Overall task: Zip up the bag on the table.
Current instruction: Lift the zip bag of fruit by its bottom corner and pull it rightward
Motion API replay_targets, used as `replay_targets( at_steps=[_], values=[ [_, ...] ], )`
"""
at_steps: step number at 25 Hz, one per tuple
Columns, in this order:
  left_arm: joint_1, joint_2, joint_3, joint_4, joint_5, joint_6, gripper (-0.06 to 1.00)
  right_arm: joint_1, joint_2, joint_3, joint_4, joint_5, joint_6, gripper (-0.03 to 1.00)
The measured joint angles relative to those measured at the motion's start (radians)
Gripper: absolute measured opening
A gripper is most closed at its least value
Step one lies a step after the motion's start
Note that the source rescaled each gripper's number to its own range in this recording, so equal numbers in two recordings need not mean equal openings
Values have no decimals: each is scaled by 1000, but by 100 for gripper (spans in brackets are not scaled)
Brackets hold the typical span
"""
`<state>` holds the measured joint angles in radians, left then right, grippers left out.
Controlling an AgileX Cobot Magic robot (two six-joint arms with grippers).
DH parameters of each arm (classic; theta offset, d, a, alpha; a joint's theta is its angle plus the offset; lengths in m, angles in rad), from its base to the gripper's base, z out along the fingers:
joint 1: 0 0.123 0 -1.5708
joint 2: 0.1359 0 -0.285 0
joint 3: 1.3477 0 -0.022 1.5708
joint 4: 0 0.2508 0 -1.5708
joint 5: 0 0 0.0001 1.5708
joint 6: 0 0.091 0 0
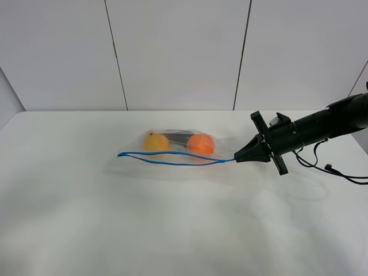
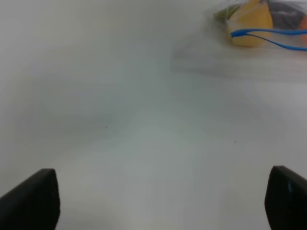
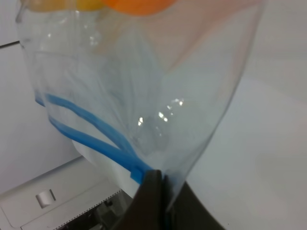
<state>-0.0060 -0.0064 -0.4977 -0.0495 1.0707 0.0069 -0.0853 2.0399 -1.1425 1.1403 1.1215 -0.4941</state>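
The clear bag [image 1: 178, 146] lies on the white table [image 1: 172, 230], with a yellow fruit [image 1: 155, 141] and an orange fruit [image 1: 200, 144] inside. Its blue seal strip [image 1: 172, 159] runs along the near edge, and its two lines gape apart at the middle. My right gripper [image 1: 237, 158] is shut on the right end of the strip; the right wrist view shows the fingers [image 3: 153, 191] pinching the strip's corner [image 3: 136, 170]. My left gripper [image 2: 158, 201] is open, its fingertips [image 2: 33, 199] wide apart above bare table, the bag [image 2: 268, 43] some way beyond them.
A white panelled wall [image 1: 178, 52] stands behind the table. Black cables [image 1: 333, 167] trail from the right arm at the table's right edge. The left arm does not show in the high view.
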Motion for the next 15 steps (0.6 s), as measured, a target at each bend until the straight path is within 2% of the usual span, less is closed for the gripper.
replay_targets(
  at_steps=[7, 15],
  values=[
    [0, 0, 0, 0, 0, 1, 99, 0, -12, 0, 38, 63, -26, 0],
    [0, 0, 0, 0, 0, 1, 99, 10, -41, 0, 91, 81, -56, 0]
  ],
)
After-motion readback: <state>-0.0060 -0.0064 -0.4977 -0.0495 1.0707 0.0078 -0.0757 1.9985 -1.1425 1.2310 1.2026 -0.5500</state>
